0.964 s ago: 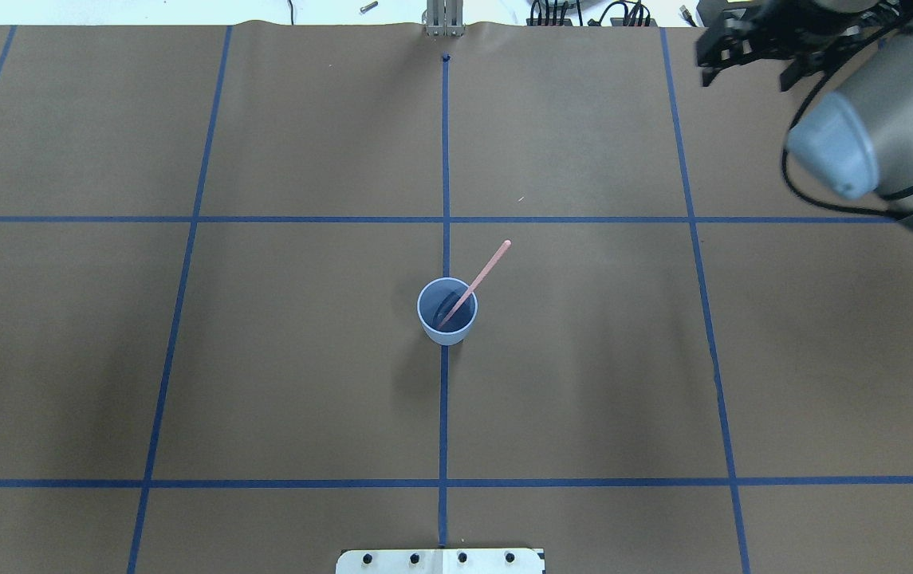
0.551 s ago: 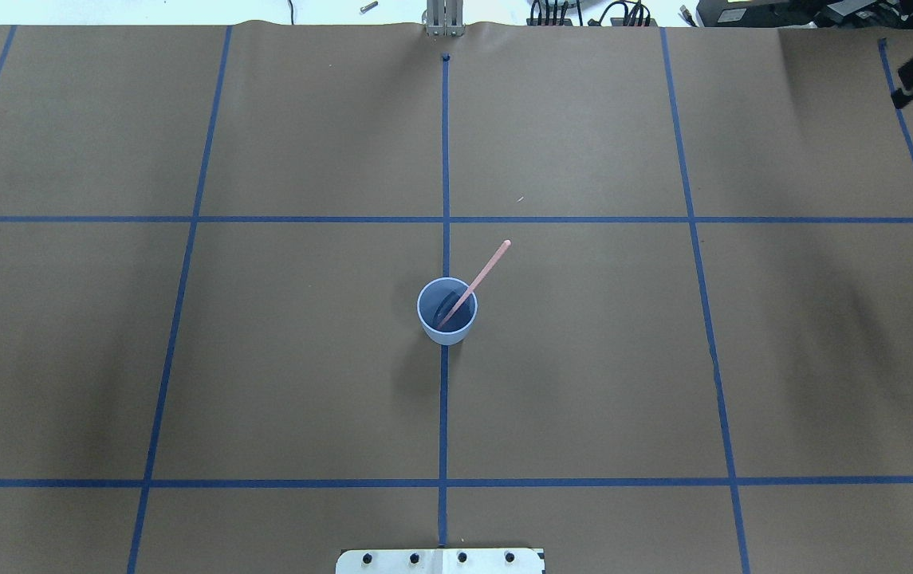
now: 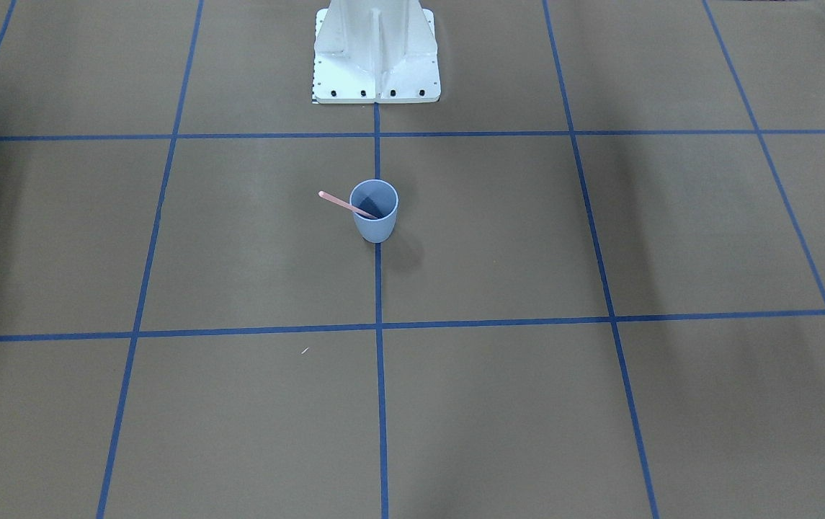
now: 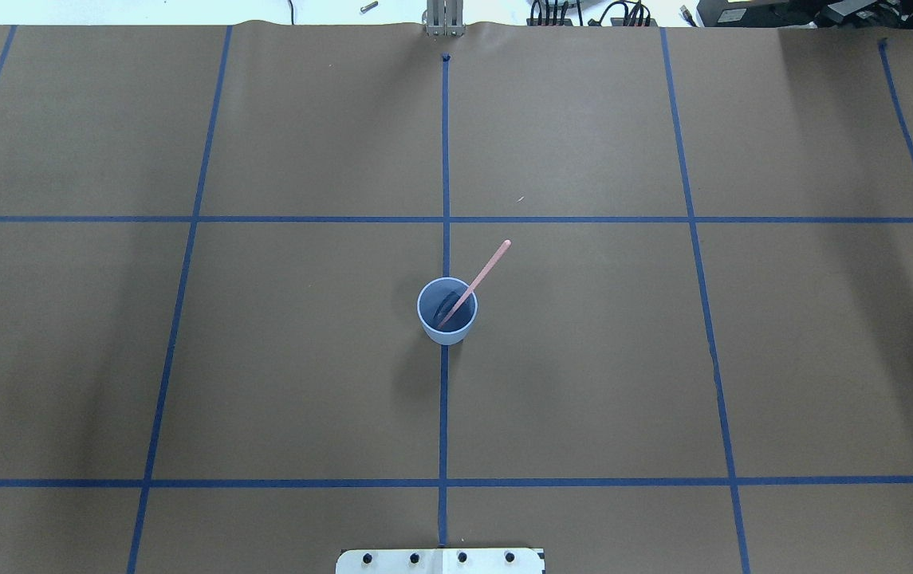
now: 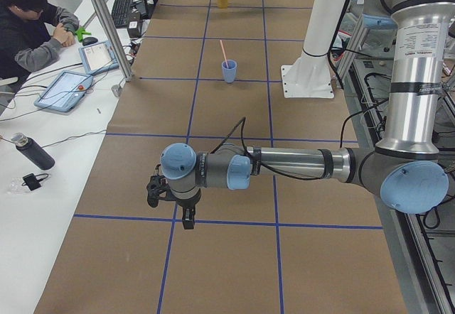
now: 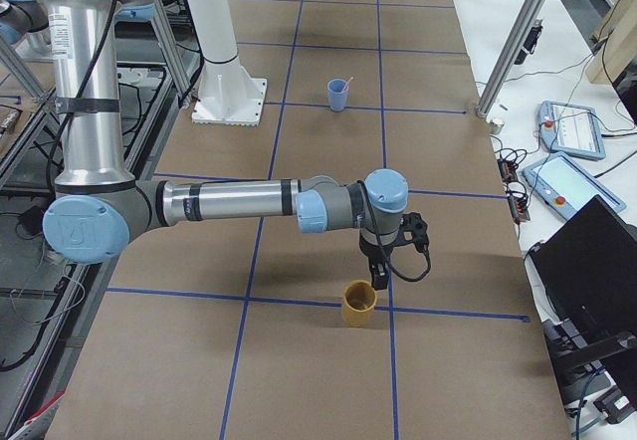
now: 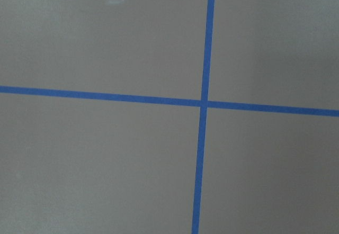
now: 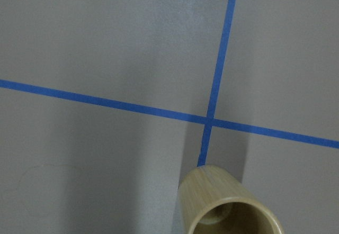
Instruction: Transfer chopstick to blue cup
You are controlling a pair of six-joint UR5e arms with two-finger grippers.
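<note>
A thin pink chopstick, probably light, stiff and slick and best pinched near its free upper end, is leaning inside the blue cup, well apart from the left gripper and right gripper, whose fingers I cannot tell are open or closed.

Bright, even light comes from above. A soft shadow lies on the paper under my right gripper; the bamboo cup beside it looks slightly blurred.

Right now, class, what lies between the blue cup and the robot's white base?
Between cup and base: only brown paper and blue tape, per the front-facing view.
</note>
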